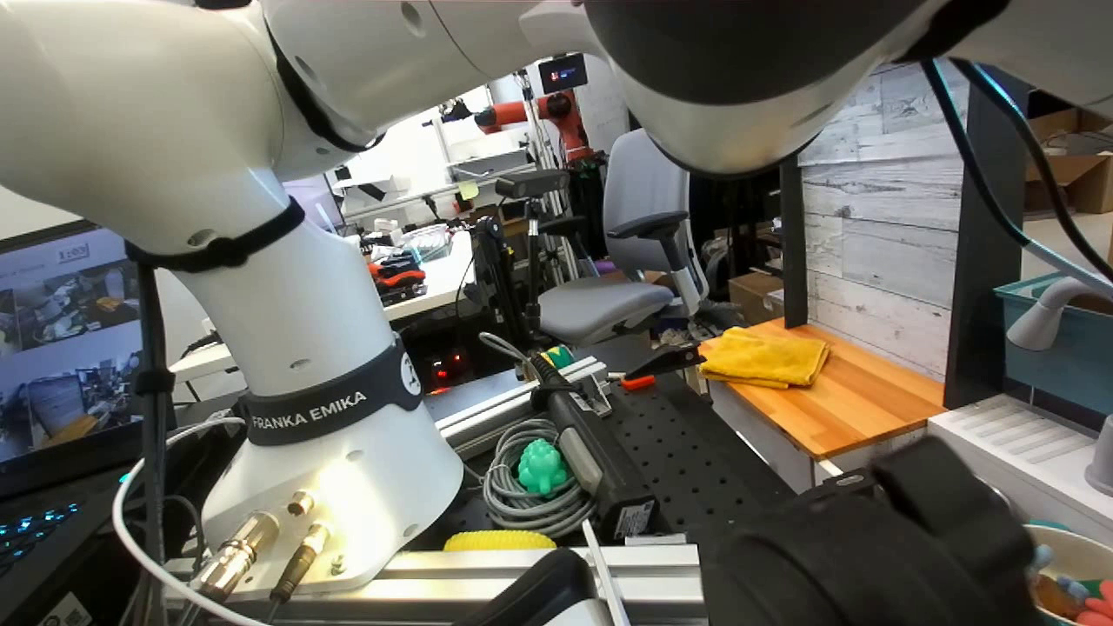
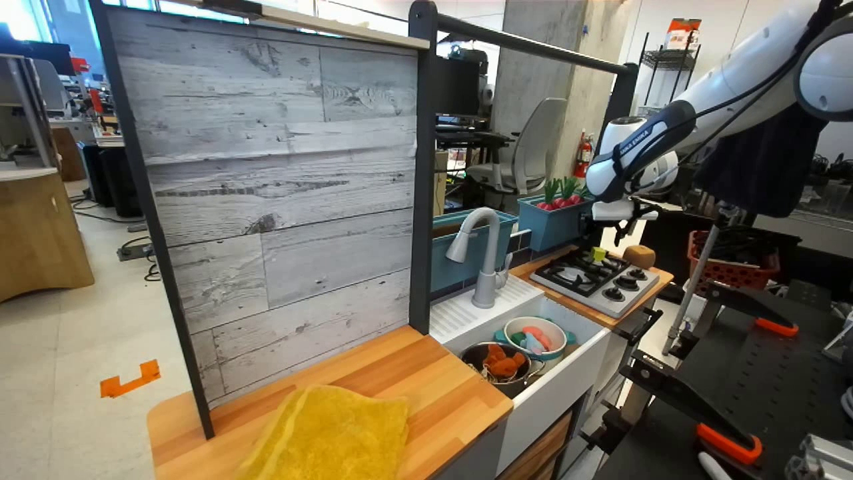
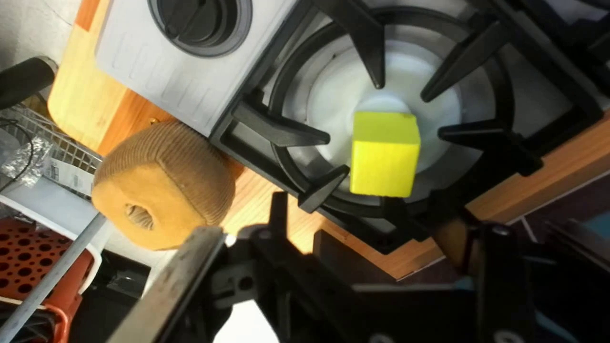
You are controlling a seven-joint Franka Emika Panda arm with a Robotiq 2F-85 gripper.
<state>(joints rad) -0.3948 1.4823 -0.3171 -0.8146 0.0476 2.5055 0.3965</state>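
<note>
The gripper (image 3: 364,219), spread and with nothing pinched, is positioned near the almost cubic yellow block (image 3: 385,155), which is seen over the stove burner (image 3: 405,70) in the wrist view, ahead of the gap between the jaws.

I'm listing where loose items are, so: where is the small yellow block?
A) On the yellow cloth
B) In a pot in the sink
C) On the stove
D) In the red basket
C: the wrist view shows the yellow block ringed by the black stove grate.
</note>
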